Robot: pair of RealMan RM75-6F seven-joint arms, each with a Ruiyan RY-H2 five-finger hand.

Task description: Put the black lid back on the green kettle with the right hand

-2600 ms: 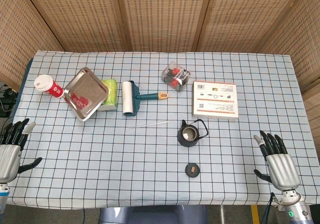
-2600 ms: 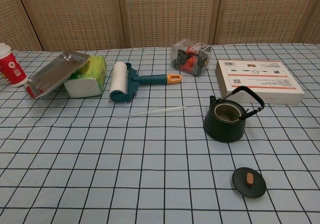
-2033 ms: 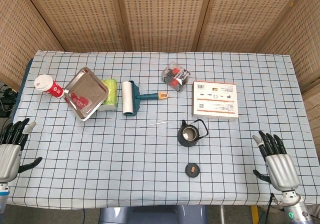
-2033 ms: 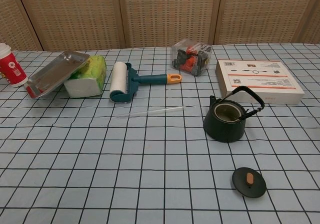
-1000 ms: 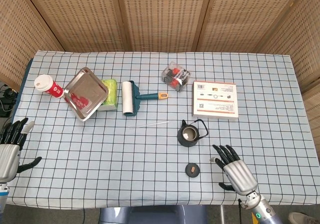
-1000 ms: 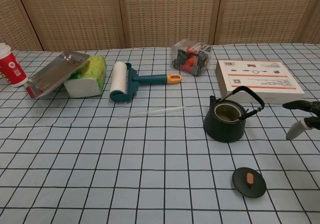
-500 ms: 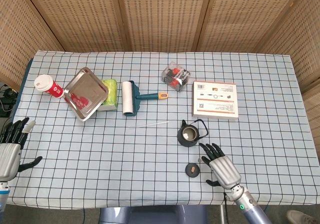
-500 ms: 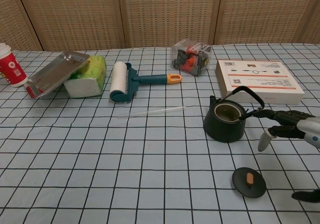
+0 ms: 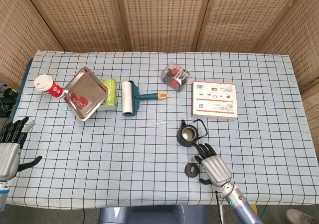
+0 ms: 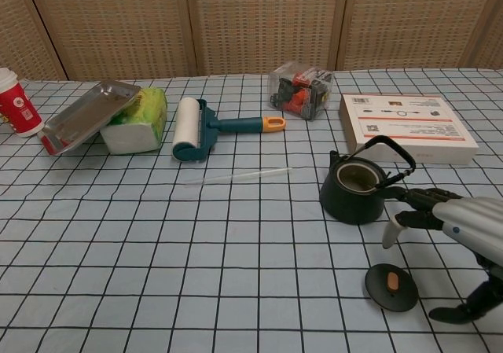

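Observation:
The dark green kettle stands uncovered on the checked cloth, its handle tipped to the right. The black lid with a tan knob lies flat in front of it. My right hand hovers open just right of the lid and kettle, fingers spread toward the kettle, holding nothing. At the table's left edge my left hand stays open and empty, seen only in the head view.
A white box lies behind the kettle. A clear pack of red items, a lint roller, a thin clear stick, a steel tray on a green pack, and a red cup sit further left.
My right hand has moved left from the table's right edge to just beside the lid and kettle. The lid, the kettle and my left hand have not moved.

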